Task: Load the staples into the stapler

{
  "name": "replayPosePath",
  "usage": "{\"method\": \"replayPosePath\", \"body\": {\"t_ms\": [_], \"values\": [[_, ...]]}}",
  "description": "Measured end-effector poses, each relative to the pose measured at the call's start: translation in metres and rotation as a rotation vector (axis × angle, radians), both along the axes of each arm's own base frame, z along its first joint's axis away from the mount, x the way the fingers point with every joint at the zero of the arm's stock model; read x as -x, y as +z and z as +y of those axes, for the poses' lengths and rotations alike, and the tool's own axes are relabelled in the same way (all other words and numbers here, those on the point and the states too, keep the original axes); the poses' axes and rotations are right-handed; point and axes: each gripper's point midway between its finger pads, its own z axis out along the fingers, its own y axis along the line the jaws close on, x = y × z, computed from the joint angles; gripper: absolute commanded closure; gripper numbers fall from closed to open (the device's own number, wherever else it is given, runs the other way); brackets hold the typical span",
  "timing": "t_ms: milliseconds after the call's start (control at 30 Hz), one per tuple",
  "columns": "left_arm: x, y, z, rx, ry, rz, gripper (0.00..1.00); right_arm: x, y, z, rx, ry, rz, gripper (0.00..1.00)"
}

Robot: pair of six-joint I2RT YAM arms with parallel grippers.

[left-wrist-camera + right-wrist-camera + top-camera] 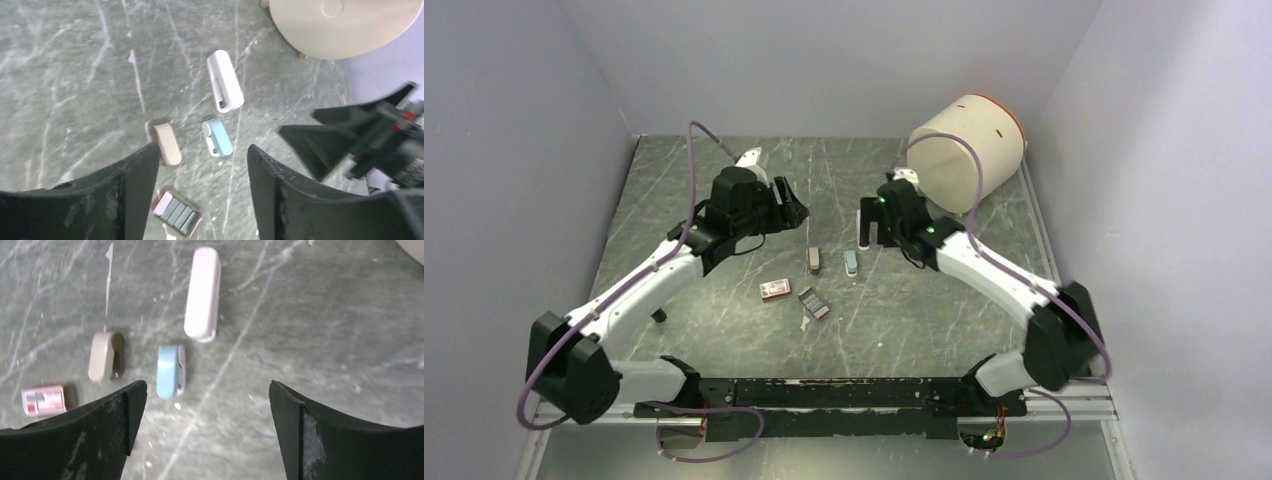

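The staples [813,303] are a small grey block with a red end, lying on the table near the middle; they also show in the left wrist view [177,212]. Three small staplers lie beyond them: a beige one [814,261] [167,144] [102,356], a blue one [851,263] [218,137] [169,371] and a longer white one [225,81] [202,292]. My left gripper [789,210] [202,150] is open and empty, above and left of the beige stapler. My right gripper [869,225] [206,385] is open and empty, well above the table by the white stapler.
A little red box [774,290] [44,400] lies left of the staples. A large beige drum [969,150] [345,25] lies on its side at the back right. Grey walls close in the dark marbled table [724,330] on three sides.
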Motion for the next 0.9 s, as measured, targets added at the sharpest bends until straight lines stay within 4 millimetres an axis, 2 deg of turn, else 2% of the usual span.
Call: {"method": "replayPosePath", "body": {"t_ms": [67, 167, 267, 333, 500, 700, 800, 900], "values": [[0.008, 0.003, 0.011, -0.029, 0.016, -0.007, 0.18, 0.019, 0.013, -0.014, -0.025, 0.000, -0.037, 0.00], [0.023, 0.011, 0.032, -0.077, 0.051, -0.021, 0.13, 0.042, 0.026, -0.034, -0.052, -0.022, -0.081, 0.00], [0.038, 0.029, 0.055, -0.113, 0.096, -0.062, 0.08, 0.057, 0.044, -0.053, -0.067, -0.069, -0.121, 0.00], [0.049, 0.045, 0.072, -0.133, 0.129, -0.100, 0.08, 0.066, 0.064, -0.069, -0.080, -0.116, -0.167, 0.00], [0.082, 0.103, 0.113, -0.154, 0.199, -0.227, 0.09, 0.087, 0.123, -0.110, -0.118, -0.233, -0.309, 0.00], [0.119, 0.171, 0.152, -0.131, 0.271, -0.371, 0.10, 0.101, 0.183, -0.143, -0.139, -0.336, -0.435, 0.00], [0.134, 0.194, 0.171, -0.135, 0.320, -0.413, 0.10, 0.105, 0.194, -0.152, -0.131, -0.359, -0.455, 0.00], [0.142, 0.201, 0.184, -0.154, 0.355, -0.426, 0.10, 0.107, 0.195, -0.156, -0.118, -0.365, -0.456, 0.00]]}}
